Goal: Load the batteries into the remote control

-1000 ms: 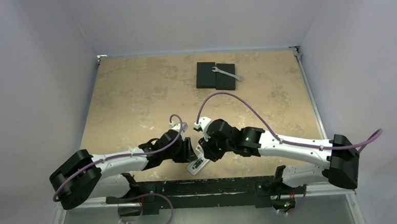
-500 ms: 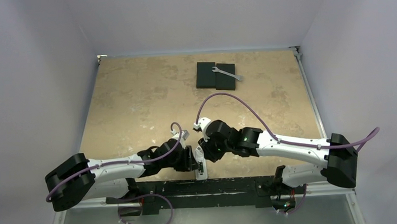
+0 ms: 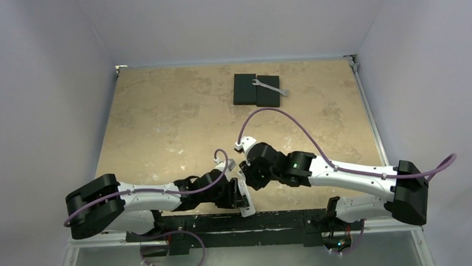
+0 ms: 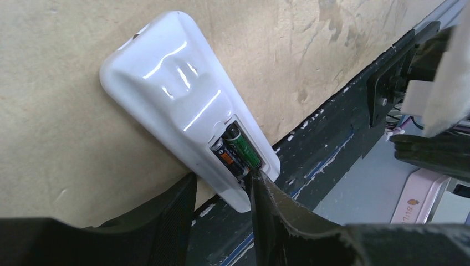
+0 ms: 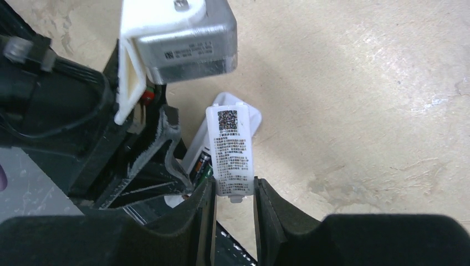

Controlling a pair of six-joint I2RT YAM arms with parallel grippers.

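Both arms have drifted right along the near edge of the surface (image 3: 160, 125). Left end effector (image 4: 221, 213) is part open at the remote (image 4: 177, 100) back-up, batteries (image 4: 235, 151) seated, to steady it; right end effector (image 5: 234, 202) pinches the cover (image 5: 231, 147), likely to close it.

Near corners of remote control (image 4: 177, 100) clear of left hand (image 4: 221, 185)

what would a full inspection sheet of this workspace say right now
surface: tan mottled tabletop
job's things: small white rectangular remote control back up at near edge; two dark slim batteries in its recess; white labelled battery cover off
clutter: two black flat blocks, silver wrench on top
end effectors: left end effector is part open at the remote's end; right end effector holds the cover
cables: purple cables loop off both wrists
surroundings: pale walls, black base rail
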